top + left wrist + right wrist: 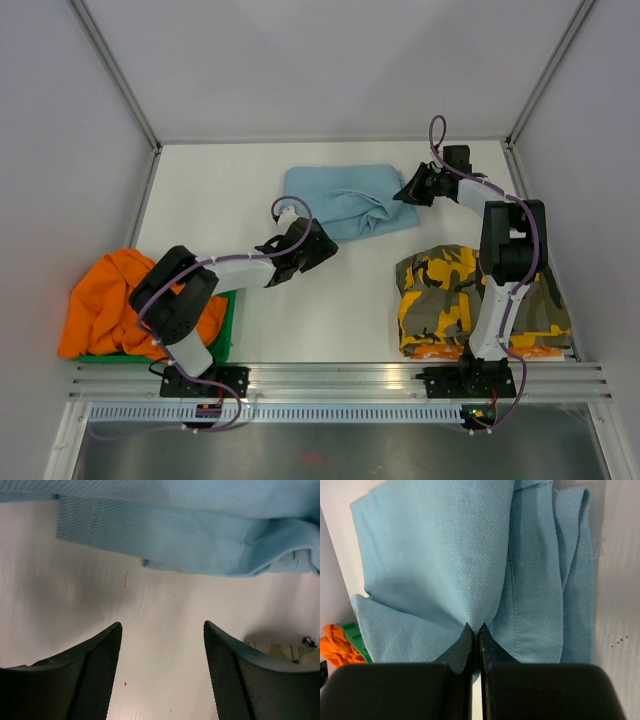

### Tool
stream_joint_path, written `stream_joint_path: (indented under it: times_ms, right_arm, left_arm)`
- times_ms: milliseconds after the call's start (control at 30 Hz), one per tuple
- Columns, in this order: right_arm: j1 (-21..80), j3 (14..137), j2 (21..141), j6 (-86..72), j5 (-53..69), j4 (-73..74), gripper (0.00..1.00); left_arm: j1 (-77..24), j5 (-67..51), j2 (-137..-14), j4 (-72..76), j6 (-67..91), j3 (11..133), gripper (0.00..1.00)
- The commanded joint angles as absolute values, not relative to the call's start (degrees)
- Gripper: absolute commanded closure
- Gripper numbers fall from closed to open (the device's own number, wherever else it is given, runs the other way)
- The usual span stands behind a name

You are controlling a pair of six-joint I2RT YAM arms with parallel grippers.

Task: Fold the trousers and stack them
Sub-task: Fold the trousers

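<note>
1. Right end effector of mine is clamped on a fold of the blue trousers, which lie on the bench.
2. Left end effector gapes wide just beside those trousers.

text: none legible | labels, brands: none legible | numbers, signs: none legible | trousers ahead of right claw: plain blue weave, no readable tag or print | views: top, left wrist, right wrist
</note>
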State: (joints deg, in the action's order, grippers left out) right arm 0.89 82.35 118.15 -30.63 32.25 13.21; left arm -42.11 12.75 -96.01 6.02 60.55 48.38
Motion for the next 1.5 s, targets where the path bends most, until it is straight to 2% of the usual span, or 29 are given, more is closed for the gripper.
stream_joint_path:
  times_ms: [0, 233, 467, 733, 900, 933, 967, 1133, 1300, 1467]
  right_arm:
    - [0.44, 81.56, 116.54, -30.85, 32.25, 9.41, 1.0]
    - [0.44, 82.18, 116.19, -31.38, 32.52, 9.05, 1.0]
    - [0.44, 82.35, 116.45, -30.94, 32.34, 9.58, 1.0]
    - [0.44, 81.91, 116.37, -30.5, 31.9, 10.11, 1.0]
    - [0.44, 81.91, 116.46, -30.15, 31.64, 10.55, 1.0]
    - [0.44, 81.91, 116.46, -30.15, 31.64, 10.55, 1.0]
    - [0.44, 82.0, 116.46, -30.06, 31.64, 10.55, 1.0]
    - [0.44, 82.7, 116.63, -29.45, 32.25, 10.55, 1.0]
    - [-0.34, 84.98, 116.02, -29.0, 35.5, 8.97, 1.0]
    - [-1.93, 87.97, 116.46, -29.0, 42.44, 2.82, 1.0]
  left_arm:
    - [-41.84, 18.98, -98.34, 14.32, 73.12, 47.55, 0.29]
    - [-41.66, 20.65, -105.2, 24.34, 76.81, 46.67, 0.31]
    - [-41.22, 20.39, -110.3, 33.91, 75.32, 45.18, 0.44]
    - [-39.03, 22.32, -112.06, 36.38, 74.27, 43.42, 0.58]
    - [-36.92, 21.18, -112.5, 38.58, 72.16, 43.5, 0.81]
    - [-36.83, 21.18, -112.41, 38.84, 71.38, 43.51, 0.93]
    - [-36.65, 21.27, -111.89, 38.85, 70.06, 43.59, 0.98]
    - [-36.3, 24.25, -106.01, 35.25, 63.21, 43.6, 0.98]
    - [-36.12, 32.16, -94.86, 30.15, 47.75, 45.0, 0.98]
    - [-34.37, 34.19, -92.11, 30.5, 37.81, 47.81, 0.98]
